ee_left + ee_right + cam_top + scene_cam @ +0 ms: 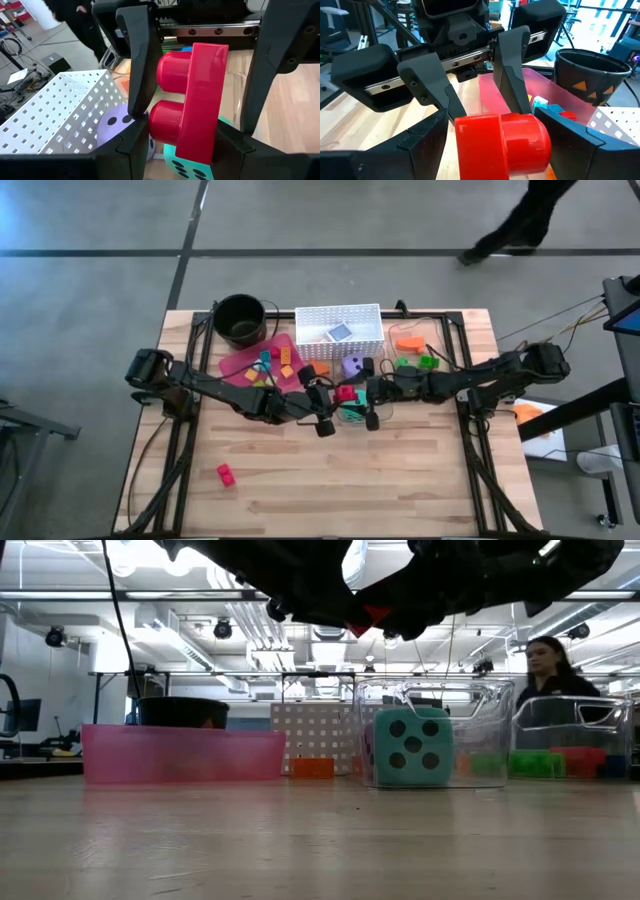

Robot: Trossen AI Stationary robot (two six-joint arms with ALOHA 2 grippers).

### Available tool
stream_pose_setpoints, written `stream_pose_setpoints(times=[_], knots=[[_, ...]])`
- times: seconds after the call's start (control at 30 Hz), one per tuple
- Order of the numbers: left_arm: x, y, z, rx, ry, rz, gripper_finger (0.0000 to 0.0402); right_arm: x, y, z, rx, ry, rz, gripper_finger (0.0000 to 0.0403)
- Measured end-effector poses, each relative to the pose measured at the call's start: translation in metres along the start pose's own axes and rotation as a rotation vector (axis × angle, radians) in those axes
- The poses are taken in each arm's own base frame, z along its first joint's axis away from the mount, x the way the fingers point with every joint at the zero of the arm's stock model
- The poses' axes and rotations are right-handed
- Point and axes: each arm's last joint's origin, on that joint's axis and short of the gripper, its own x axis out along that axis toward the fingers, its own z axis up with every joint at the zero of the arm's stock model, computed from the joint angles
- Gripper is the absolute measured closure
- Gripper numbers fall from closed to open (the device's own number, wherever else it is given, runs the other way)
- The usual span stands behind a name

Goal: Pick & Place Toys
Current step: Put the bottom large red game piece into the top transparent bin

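Observation:
A red two-stud brick (345, 393) hangs above the table between my two grippers, over the teal die (352, 414). My left gripper (333, 400) reaches in from the left and is shut on the brick. My right gripper (364, 400) reaches in from the right and is open, one finger on either side of the same brick (502, 142). The purple die (352, 365) stands beside the white basket (340, 325). Several small bricks lie in the pink tray (240, 365). Another red brick (226, 474) lies alone near the front left. My left gripper pinches the red brick between its two fingers, one on the stud ends (152, 125) and one on the flat back (212, 145). The fingers come level from the table's left. The brick is lifted clear of the table, studs pointing sideways. My right gripper has one finger (137, 65) close by the upper stud and the other (275, 60) apart from the brick's back; I cannot tell whether it touches.
A black pot (240, 320) stands at the back left. Orange (408, 342) and green (428, 362) bricks lie at the back right, in clear tubs (570, 735). A person (550, 670) stands beyond the table. Bare wood lies at the front middle and right.

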Motion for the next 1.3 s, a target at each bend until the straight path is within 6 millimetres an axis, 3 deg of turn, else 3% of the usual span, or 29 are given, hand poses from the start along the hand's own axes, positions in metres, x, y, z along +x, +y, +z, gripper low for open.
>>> stream_pose_setpoints(times=[0.33,1.03,1.3], knots=[[0.000,0.000,-0.001,0.006,0.009,-0.001,0.0238,-0.016,-0.002,0.011,0.002,0.003,-0.011,0.0111],[0.000,0.001,0.002,-0.007,-0.014,0.002,0.0239,-0.010,-0.001,0.004,0.004,0.030,-0.008,0.0112],[0.000,0.001,-0.001,0.007,0.009,0.001,0.0238,-0.011,0.000,-0.001,0.003,0.083,0.025,0.0170]])
